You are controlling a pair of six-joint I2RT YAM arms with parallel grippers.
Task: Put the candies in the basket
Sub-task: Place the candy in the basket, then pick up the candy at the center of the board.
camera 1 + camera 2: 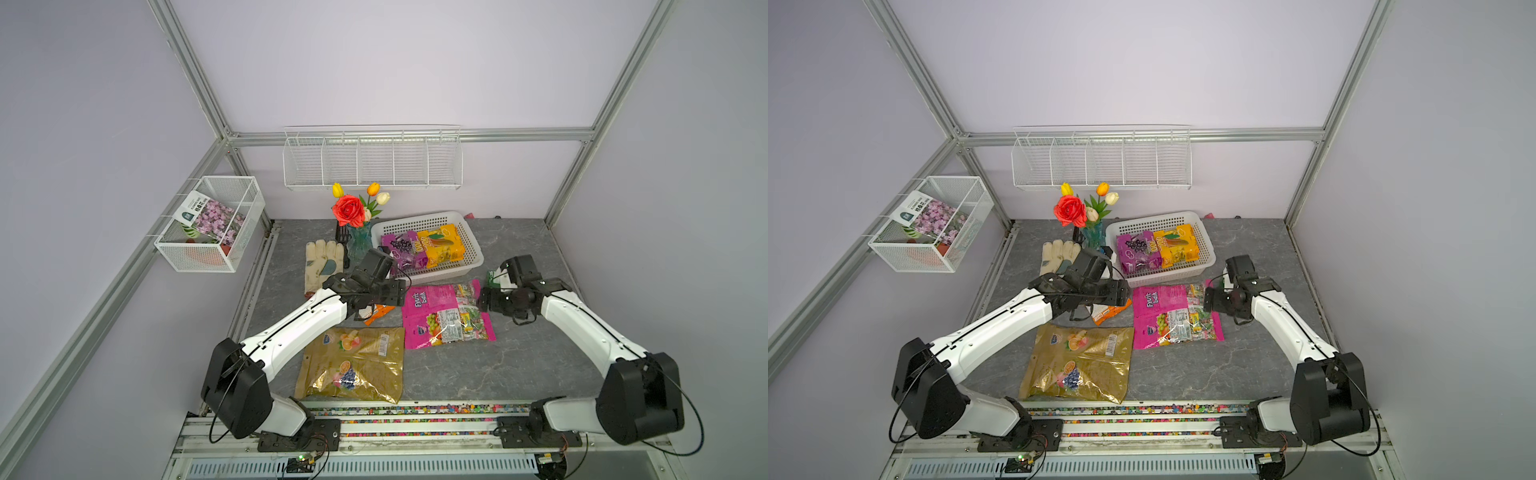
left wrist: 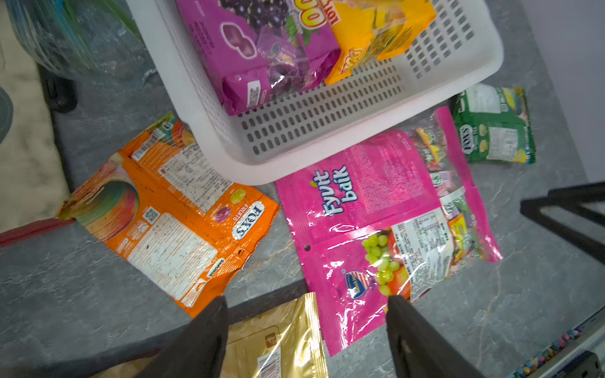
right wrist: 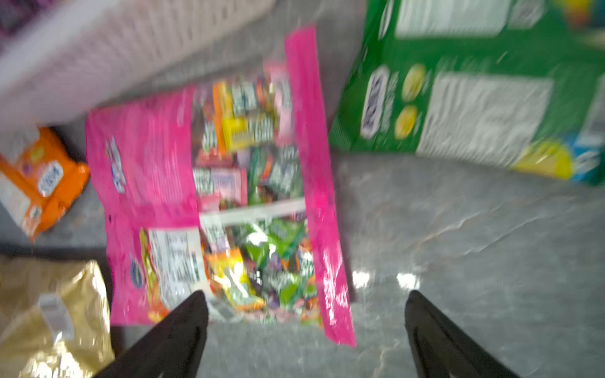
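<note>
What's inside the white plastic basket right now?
Two candy bags lie side by side in the basket: the purple bag and the yellow-orange bag. Anything beneath them is covered.

basket [image 1: 415,222]: white perforated plastic, smooth, matt | gold bag [image 1: 353,365]: crinkled foil-like film, shiny | magenta bag [image 1: 428,309]: glossy plastic, clear window | orange bag [image 2: 170,222]: glossy creased film | green bag [image 2: 494,127]: glossy printed film | surface [image 1: 519,365]: grey marbled stone look, faint sheen | glove [image 1: 316,257]: cream cloth, matt

Grey marbled tabletop [image 1: 498,374] under my arms, white basket [image 1: 415,222] at the back, vase [image 1: 358,245] and glove [image 1: 322,262] left of it, gold bag [image 1: 353,365], magenta bag [image 1: 444,318], orange bag [image 2: 170,216] before it, green bag [image 2: 494,127] beside its corner.
</note>
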